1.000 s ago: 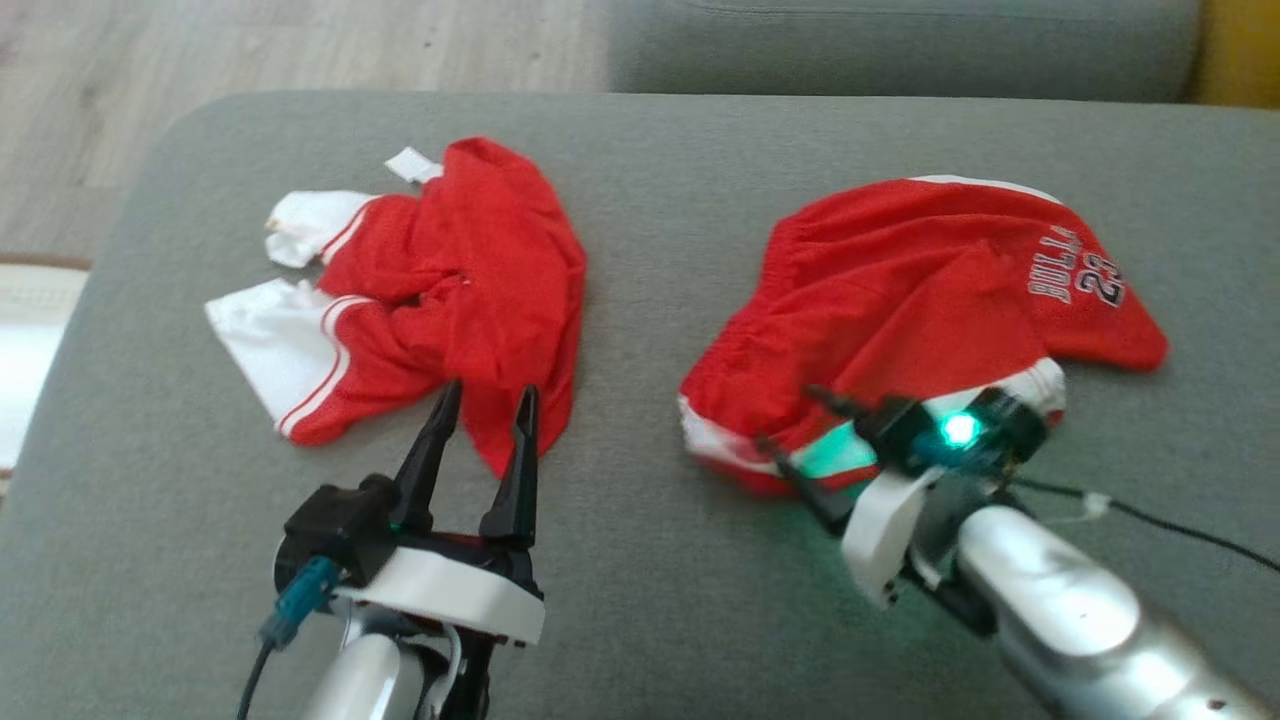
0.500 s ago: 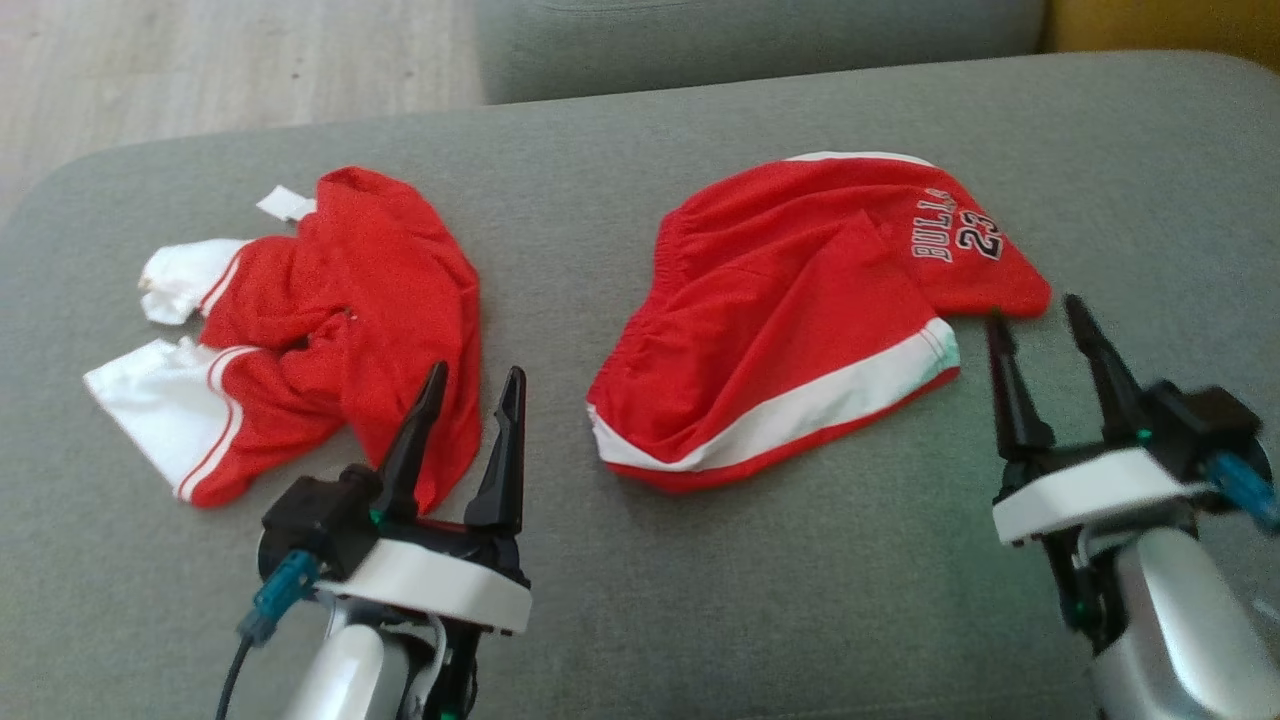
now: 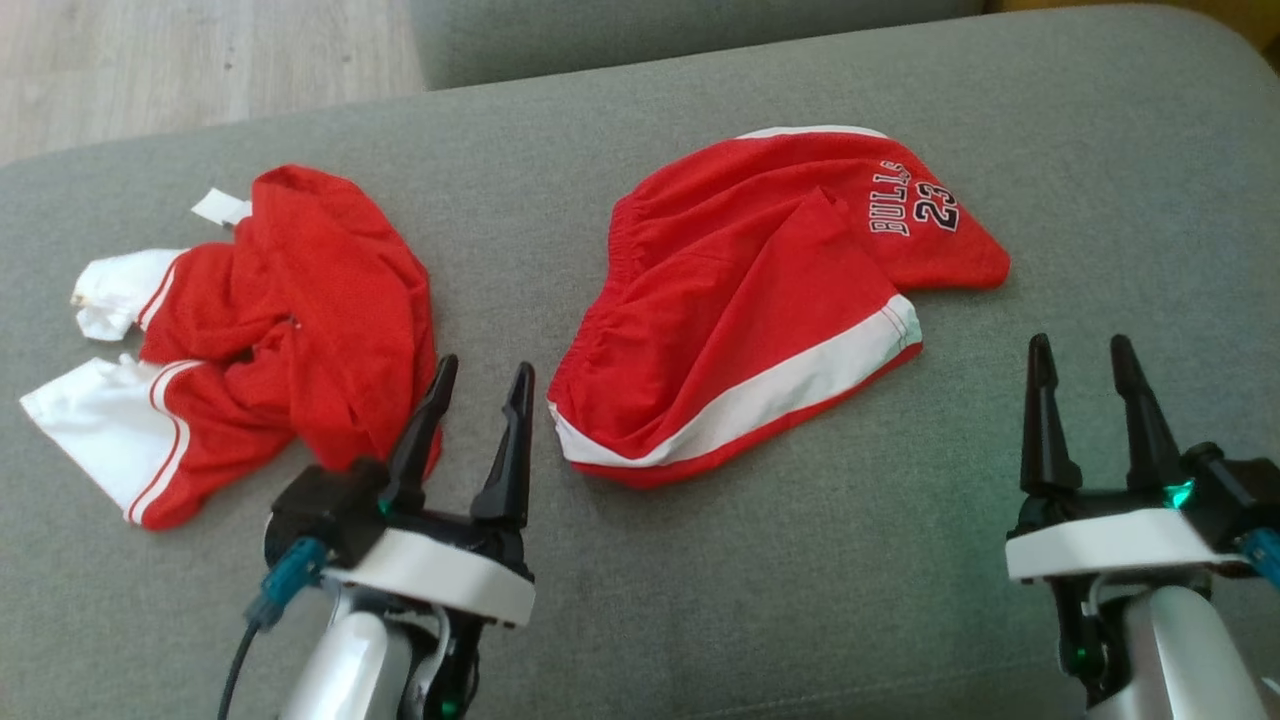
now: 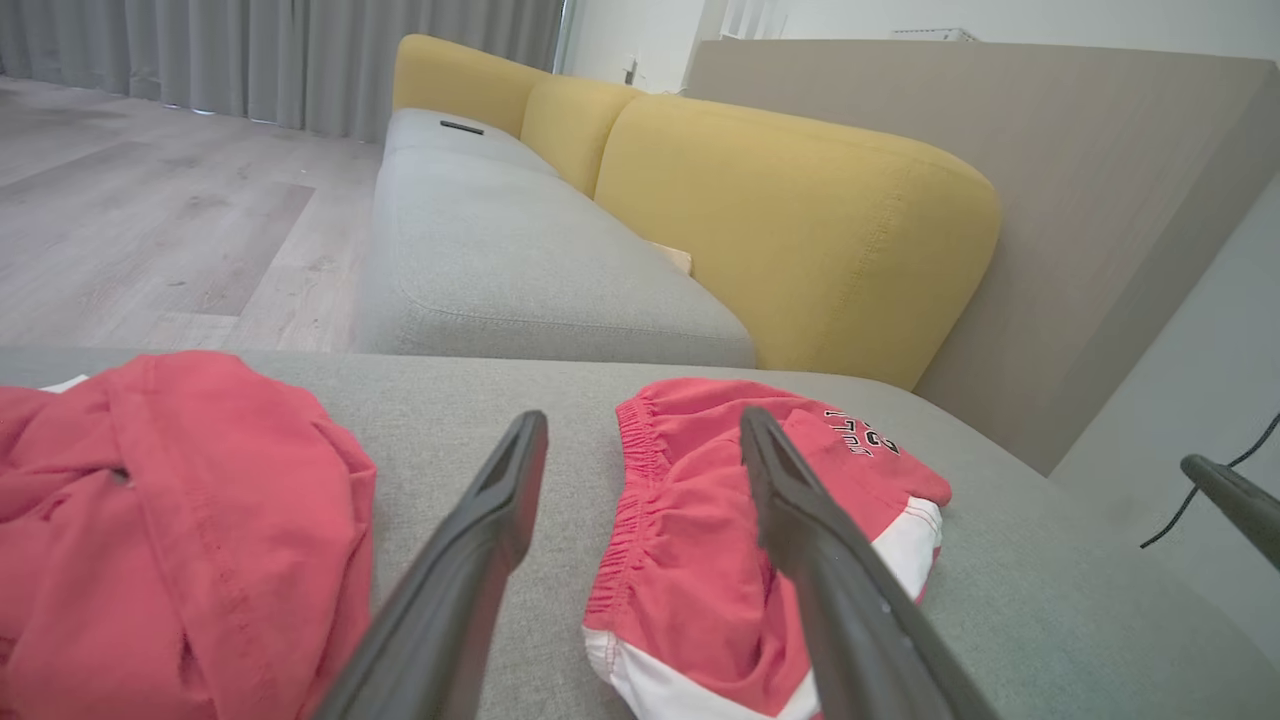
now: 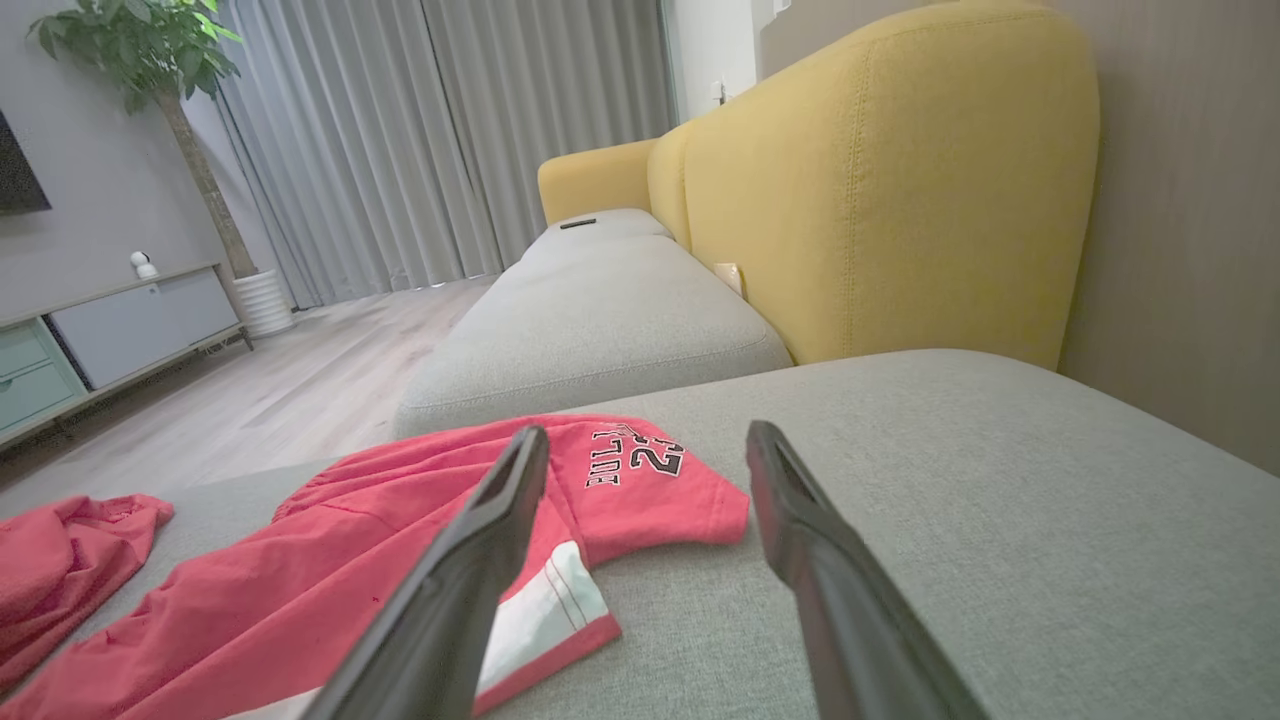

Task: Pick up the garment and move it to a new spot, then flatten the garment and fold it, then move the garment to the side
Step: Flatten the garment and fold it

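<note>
Backing off done. Head view: right gripper (image 3: 1080, 350) was down on the near hem of the shorts (image 3: 740, 300) a second ago. It now sits on the near right, clear of the cloth, fingers spread and holding nothing. The frame has shifted too, but that's the camera, not the clothes. The hem was bunched under the gripper then; its white band now lies out straight. The shorts rest mid-cushion, waistband to the left, "BULLS 23" print at the far right corner. Left gripper (image 3: 485, 368) hangs apart and empty between the shorts and the other red garment (image 3: 300, 320), which is crumpled on the left of the grey cushion (image 3: 900, 560).

Left wrist view: fingers are splayed with bare cushion between them. The shorts (image 4: 700, 540) are just ahead to the right, the other garment (image 4: 180, 520) to the left, and I'm touching neither.

Right wrist view: fingers are wide, with the printed corner of the shorts (image 5: 300, 590) just ahead and to the left, no contact.

My read: that release closes out a place or fold step. The shorts look roughly doubled over, though I can't confirm a clean fold. The likely remaining step is a regrasp to shift them aside.
</note>
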Tool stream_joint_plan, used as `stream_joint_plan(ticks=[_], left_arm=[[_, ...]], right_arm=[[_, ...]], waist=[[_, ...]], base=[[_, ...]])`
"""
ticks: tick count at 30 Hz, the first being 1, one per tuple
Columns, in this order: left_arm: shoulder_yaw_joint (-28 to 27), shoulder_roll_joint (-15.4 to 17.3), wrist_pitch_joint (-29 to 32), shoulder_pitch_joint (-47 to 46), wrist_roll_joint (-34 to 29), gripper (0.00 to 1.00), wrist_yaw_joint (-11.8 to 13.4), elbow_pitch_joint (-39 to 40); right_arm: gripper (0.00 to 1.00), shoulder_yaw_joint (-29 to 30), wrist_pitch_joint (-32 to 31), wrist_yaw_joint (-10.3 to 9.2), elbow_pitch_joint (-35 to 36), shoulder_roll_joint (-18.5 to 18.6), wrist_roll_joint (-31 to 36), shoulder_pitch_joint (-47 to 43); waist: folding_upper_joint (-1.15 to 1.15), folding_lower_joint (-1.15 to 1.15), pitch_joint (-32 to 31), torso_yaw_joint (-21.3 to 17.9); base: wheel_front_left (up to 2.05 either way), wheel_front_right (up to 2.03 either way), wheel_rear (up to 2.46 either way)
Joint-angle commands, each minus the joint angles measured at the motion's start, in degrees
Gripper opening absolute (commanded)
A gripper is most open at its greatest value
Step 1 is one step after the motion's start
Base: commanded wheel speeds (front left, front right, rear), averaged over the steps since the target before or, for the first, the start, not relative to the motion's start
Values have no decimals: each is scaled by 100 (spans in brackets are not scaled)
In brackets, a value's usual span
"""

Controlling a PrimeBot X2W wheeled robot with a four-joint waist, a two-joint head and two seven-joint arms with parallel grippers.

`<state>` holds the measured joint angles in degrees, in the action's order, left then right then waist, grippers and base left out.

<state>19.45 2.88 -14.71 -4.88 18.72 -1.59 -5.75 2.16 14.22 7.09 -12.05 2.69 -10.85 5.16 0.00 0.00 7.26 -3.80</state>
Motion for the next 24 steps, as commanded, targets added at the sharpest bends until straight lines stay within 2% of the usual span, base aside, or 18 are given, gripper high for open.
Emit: stream_joint_plan(ticks=[1, 5, 11, 16, 24], left_arm=[[-167, -1, -29, -327, -93, 100, -36, 142], [92, -1, -29, -529, -308, 100, -248, -343], [406, 37, -29, -955, -755, 100, -388, -1573], [471, 82, -29, -1258, -960, 100, -383, -2218], [261, 103, -29, -1429, -1016, 100, -281, -2452]], right_arm=[[100, -131, 75, 40, 258, 21, -28, 181], [100, -137, 76, 40, 320, 21, 21, 216], [100, -235, 77, 40, 357, 20, -1, 240], [100, -347, 77, 40, 354, 20, -3, 257], [100, -367, 77, 40, 350, 20, 8, 279]], waist=[[0, 0, 54, -6], [0, 0, 146, -20], [0, 0, 256, -63], [0, 0, 334, -91], [0, 0, 414, -128]], base=[[0, 0, 0], [0, 0, 0], [0, 0, 0], [0, 0, 0], [0, 0, 0]])
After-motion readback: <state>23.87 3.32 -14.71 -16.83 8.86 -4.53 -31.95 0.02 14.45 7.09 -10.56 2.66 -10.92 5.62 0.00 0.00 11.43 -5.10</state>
